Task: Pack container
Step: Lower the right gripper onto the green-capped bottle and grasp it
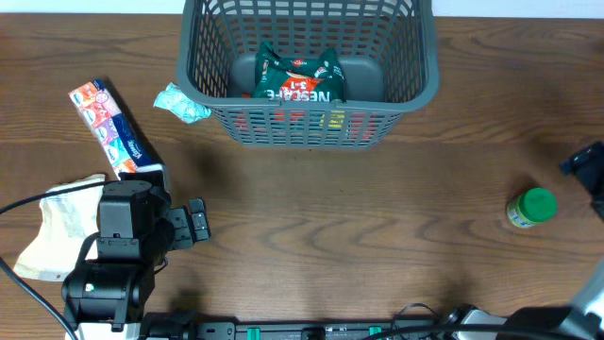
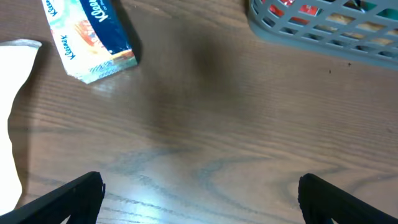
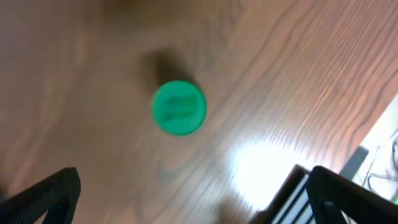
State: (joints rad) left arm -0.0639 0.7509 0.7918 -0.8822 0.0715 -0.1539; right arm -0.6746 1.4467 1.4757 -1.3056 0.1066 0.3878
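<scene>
Matte black boxy left arm [image 1: 121,236], thin curved black cable [image 1: 28,198], blocky black left hand [image 1: 197,220]

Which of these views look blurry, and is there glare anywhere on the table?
Right wrist view: blurred, the green lid soft-edged, with a bright glare patch on the table. Left wrist view: Kleenex pack fairly sharp, a dim shadow across mid-table. Overhead view: sharp, evenly lit.

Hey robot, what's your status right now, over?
Left gripper open, right gripper open, both empty. Container holds Nescafe packet. Green-lidded jar, tissue pack outside. Nothing blocking.
</scene>
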